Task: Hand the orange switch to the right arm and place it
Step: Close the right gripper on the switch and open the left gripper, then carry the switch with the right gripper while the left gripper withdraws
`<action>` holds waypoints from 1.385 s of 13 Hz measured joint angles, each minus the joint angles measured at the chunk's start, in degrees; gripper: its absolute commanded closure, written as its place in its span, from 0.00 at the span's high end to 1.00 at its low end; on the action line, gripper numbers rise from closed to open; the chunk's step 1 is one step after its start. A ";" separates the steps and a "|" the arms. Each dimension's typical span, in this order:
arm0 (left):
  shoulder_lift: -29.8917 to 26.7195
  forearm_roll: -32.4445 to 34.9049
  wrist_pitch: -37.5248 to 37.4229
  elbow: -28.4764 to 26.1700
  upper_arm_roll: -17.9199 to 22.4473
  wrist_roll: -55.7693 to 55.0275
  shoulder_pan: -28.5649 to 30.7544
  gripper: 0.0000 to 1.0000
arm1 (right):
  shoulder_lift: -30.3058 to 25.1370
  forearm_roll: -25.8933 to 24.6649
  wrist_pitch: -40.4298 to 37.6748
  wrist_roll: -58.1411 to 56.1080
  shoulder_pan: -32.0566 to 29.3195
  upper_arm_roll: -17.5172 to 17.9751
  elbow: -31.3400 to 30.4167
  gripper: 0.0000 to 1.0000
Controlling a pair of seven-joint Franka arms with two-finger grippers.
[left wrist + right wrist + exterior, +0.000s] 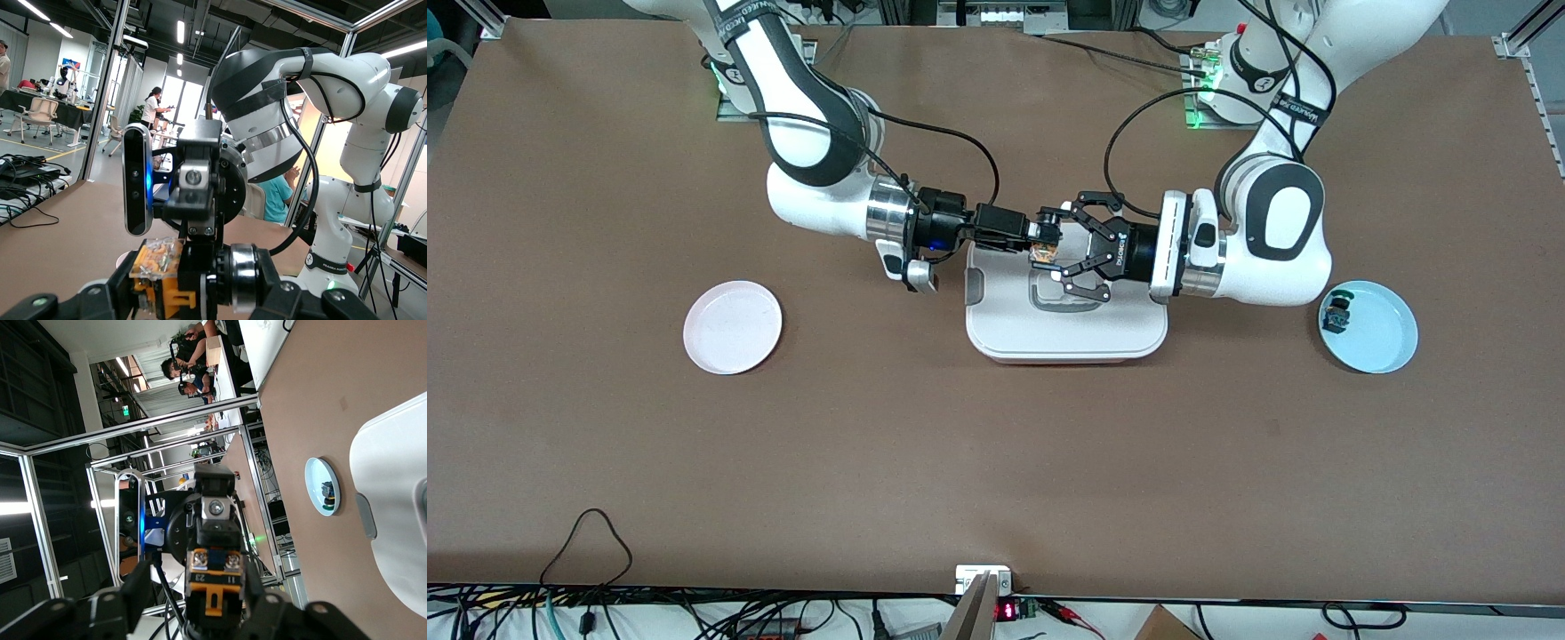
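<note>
The orange switch (1043, 249) hangs in the air over the white tray (1067, 342), between the two grippers. My right gripper (1039, 242), slim and black on a silver wrist ring, is closing on the switch. My left gripper (1056, 246), a black linkage claw, holds the switch with a finger on each side. In the left wrist view the switch (160, 280) shows its orange body, clear block and silver ring. In the right wrist view the switch (213, 587) shows two screws and an orange clip.
A pink plate (732, 326) lies toward the right arm's end of the table. A blue plate (1383, 342) lies toward the left arm's end and holds a small green-and-blue switch (1336, 316). Cables run along the table edge nearest the front camera.
</note>
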 measured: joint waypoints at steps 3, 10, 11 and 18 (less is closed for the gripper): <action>0.07 -0.09 0.28 0.27 0.08 0.15 -0.04 0.00 | 0.63 0.10 0.19 -0.58 0.02 -0.04 0.07 0.00; 0.09 -0.10 0.61 0.49 0.06 0.15 -0.13 1.00 | 0.66 0.07 0.19 -0.59 -0.03 -0.12 0.21 0.00; 0.09 -0.22 0.88 0.62 0.05 0.07 -0.17 1.00 | 0.70 -0.12 0.23 -0.70 -0.11 -0.32 0.39 0.00; 0.08 -1.59 1.95 0.81 0.10 0.05 -0.16 1.00 | -0.23 -13.45 -15.10 2.66 -12.13 -1.52 1.79 0.00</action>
